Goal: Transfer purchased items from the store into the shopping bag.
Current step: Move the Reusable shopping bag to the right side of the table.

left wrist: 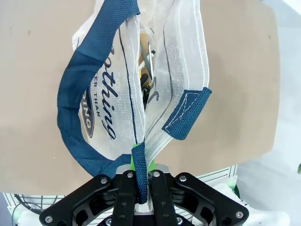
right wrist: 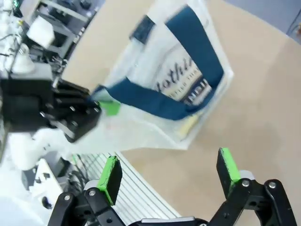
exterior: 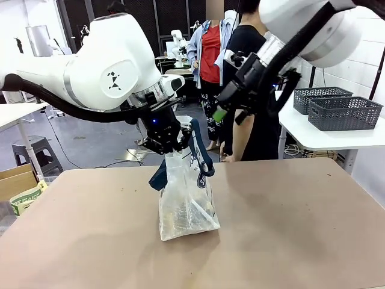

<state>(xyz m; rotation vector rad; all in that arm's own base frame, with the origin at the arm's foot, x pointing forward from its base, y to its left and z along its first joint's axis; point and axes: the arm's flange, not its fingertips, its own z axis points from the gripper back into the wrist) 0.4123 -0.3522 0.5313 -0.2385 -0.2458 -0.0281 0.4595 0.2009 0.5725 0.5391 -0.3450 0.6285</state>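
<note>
The shopping bag (exterior: 186,205) stands on the brown table (exterior: 301,229), translucent white with navy handles and an oval logo. My left gripper (exterior: 169,146) is shut on the bag's top rim where a navy strap is sewn on. In the left wrist view the fingers (left wrist: 127,188) pinch that strap (left wrist: 139,174), and the bag (left wrist: 113,94) hangs open below them. Dim items (left wrist: 148,70) lie inside it; I cannot tell what they are. My right gripper (exterior: 219,113) hovers open above and to the right of the bag (right wrist: 188,80), its pads (right wrist: 111,176) apart with nothing between them.
A person (exterior: 243,84) stands at the table's far edge. Dark grey mesh baskets (exterior: 337,108) sit on a white side table at the right. A cardboard box (exterior: 18,183) and a stool (exterior: 37,150) are off the left edge.
</note>
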